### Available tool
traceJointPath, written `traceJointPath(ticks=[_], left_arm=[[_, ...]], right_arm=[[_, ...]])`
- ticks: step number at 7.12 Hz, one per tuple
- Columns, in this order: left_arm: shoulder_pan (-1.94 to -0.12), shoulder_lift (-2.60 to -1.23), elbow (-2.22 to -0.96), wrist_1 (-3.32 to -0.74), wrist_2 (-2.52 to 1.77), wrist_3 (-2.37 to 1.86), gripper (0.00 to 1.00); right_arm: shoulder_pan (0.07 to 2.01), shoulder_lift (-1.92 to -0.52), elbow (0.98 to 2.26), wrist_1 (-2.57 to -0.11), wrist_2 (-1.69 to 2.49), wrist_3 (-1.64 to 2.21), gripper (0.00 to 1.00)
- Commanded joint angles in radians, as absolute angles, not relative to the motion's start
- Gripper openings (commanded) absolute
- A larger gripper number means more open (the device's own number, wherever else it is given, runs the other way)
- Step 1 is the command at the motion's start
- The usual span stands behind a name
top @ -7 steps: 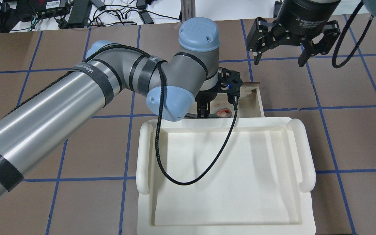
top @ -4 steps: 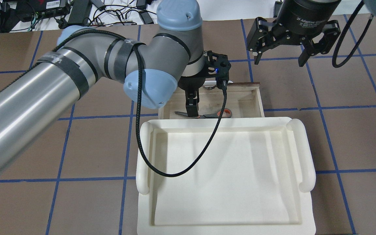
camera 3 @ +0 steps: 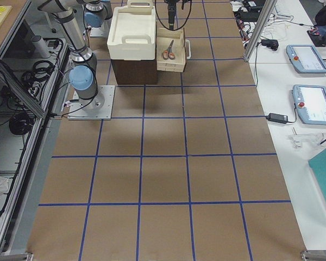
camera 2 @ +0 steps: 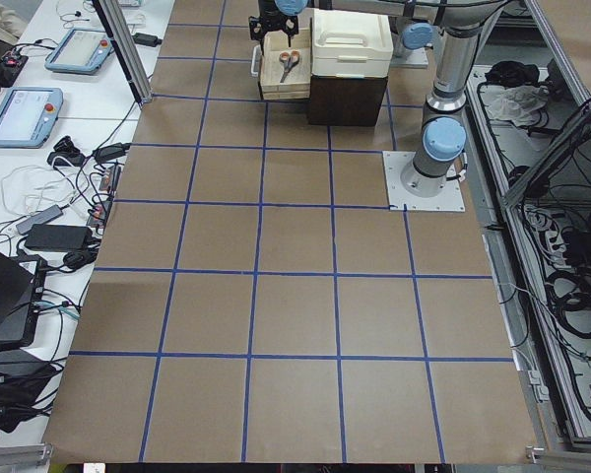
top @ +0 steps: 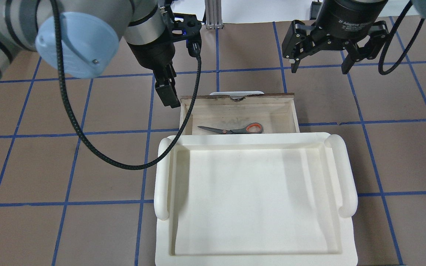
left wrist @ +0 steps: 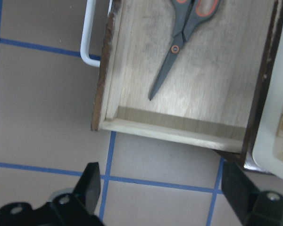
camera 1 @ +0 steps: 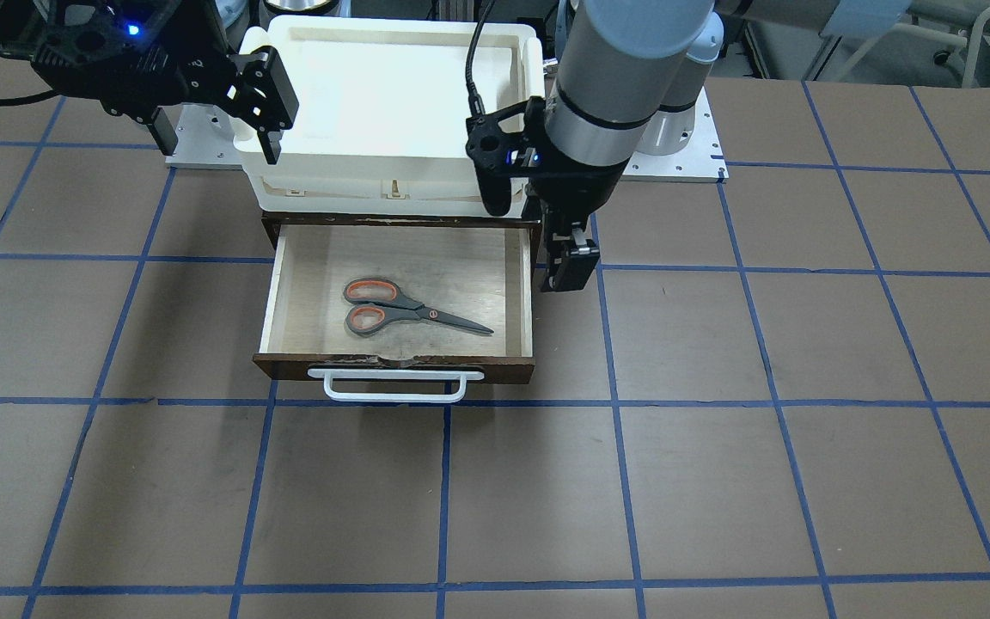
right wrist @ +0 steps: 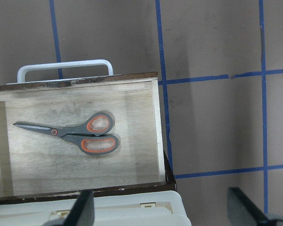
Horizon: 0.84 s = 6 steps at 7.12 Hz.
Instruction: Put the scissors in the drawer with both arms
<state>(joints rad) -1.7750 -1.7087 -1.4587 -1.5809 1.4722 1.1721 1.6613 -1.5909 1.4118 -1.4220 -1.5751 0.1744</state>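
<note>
I log a cream-white tray (top: 346, 173) sitting atop a dark cabinet (camera 3: 133, 70). Brown table (camera 1: 718, 430), gridded in blue tape (camera 1: 444, 481). Two teach pendants (camera 3: 314, 103) on the white side bench (camera 3: 277, 92).

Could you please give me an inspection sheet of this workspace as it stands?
Surface: brown table, blue tape grid.
Job's things: scissors lie flat in the open drawer.
Clutter: cream tray on the cabinet above the drawer, nothing in it.
End effectors: left end effector open, empty, beside the drawer; right end effector open, empty, raised.
Cables: black cable loops from the left wrist past the tray's corner.
Surroundings: teach pendants on side benches.
</note>
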Motion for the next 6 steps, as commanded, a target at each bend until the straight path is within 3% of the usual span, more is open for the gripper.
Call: traceJointPath(ticks=[1,6], left_arm=[[-1.720,-1.626,-1.471,-1.646,1.502,1.107,0.90],[-1.658,-1.559,-1.491,-1.585,1.502,0.370,0.90]], right_arm=[[1.661,-1.589,1.411,-1.422,-1.577,0.170,1.00],[1.661,-1.589,1.413,-1.422,-1.577,0.172,1.00]])
